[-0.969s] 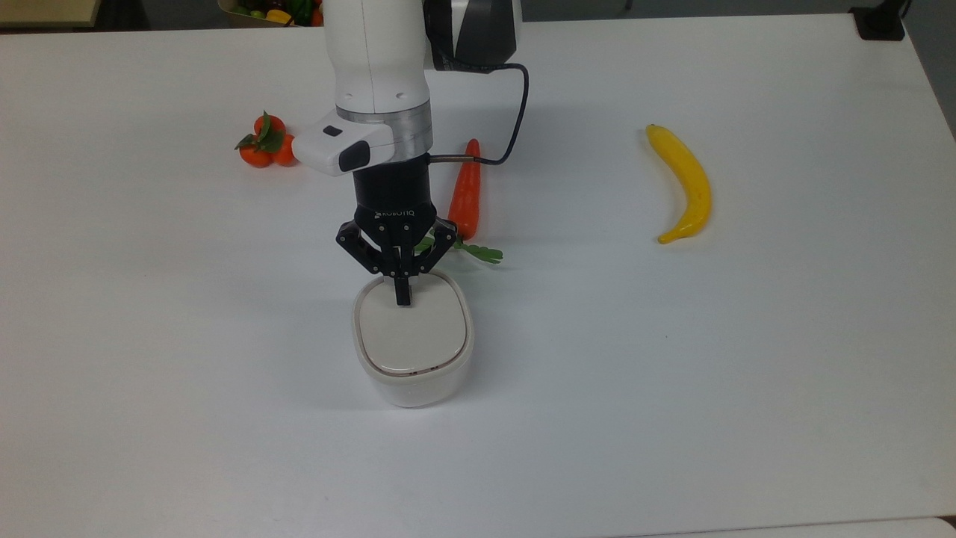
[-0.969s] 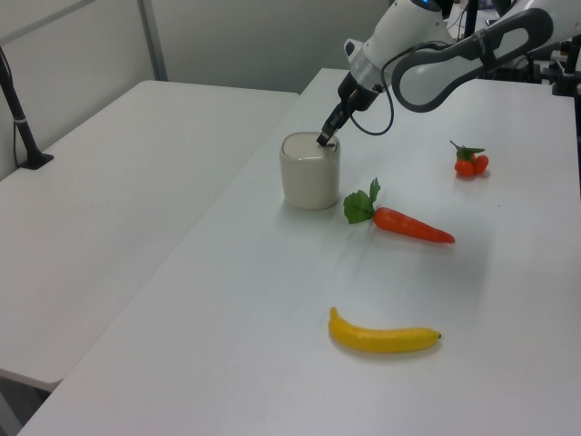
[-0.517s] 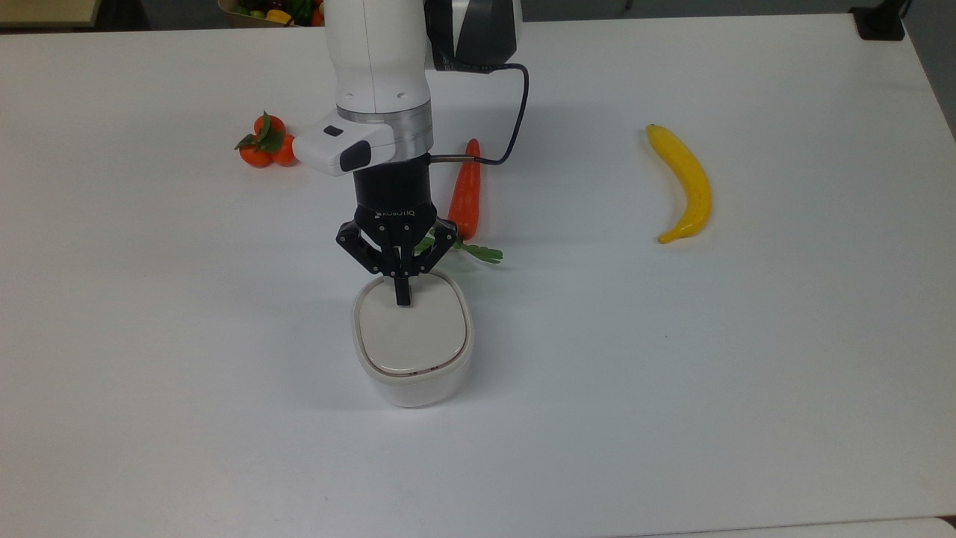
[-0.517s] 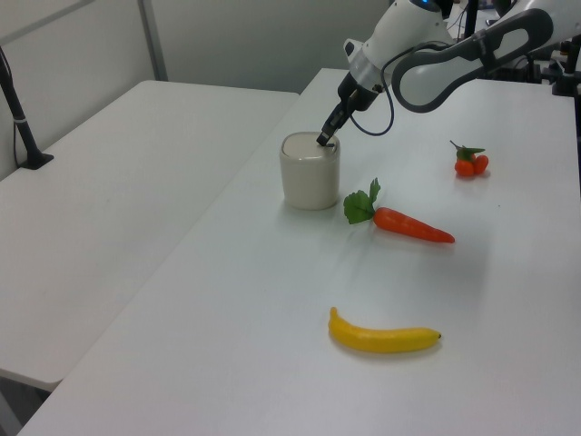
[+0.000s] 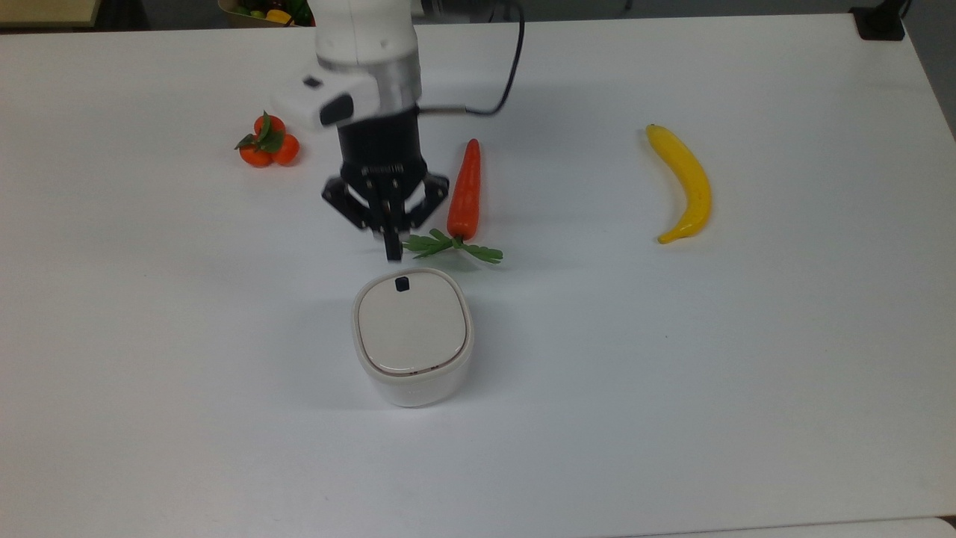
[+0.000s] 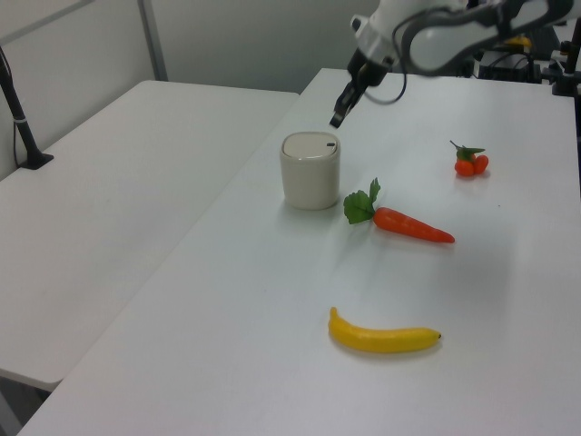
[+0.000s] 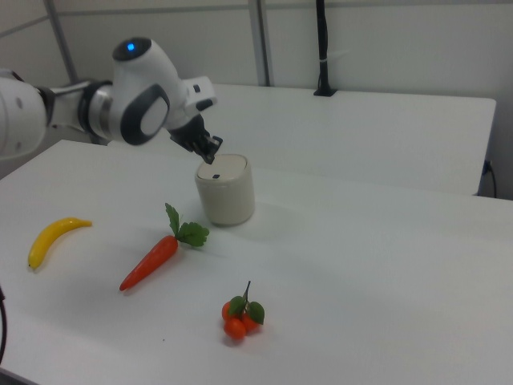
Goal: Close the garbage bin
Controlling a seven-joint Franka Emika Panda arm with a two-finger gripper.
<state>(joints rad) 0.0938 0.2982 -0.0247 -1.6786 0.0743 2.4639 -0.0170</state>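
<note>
The white table (image 5: 747, 359) bears the garbage bin (image 5: 412, 336) with its lid flat down. The gripper (image 5: 392, 250) hangs above the bin's latch edge, jaws clenched on nothing. Beyond the bin lie a banana (image 5: 683, 183), a carrot (image 5: 464, 190) and small tomatoes (image 5: 267, 142).

In the top view, garbage bin (image 5: 412, 336) sits below carrot (image 5: 464, 192), banana (image 5: 683, 181) far right.

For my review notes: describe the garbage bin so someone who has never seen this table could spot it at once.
On the big white table, find the black gripper at the end of the white arm. In the top view, just below its tips, stands the garbage bin, near the carrot's leaves. Among bright fruit and vegetables, it is the one pale, rounded-square tub, its flat lid down, a small black latch at the edge.
</note>
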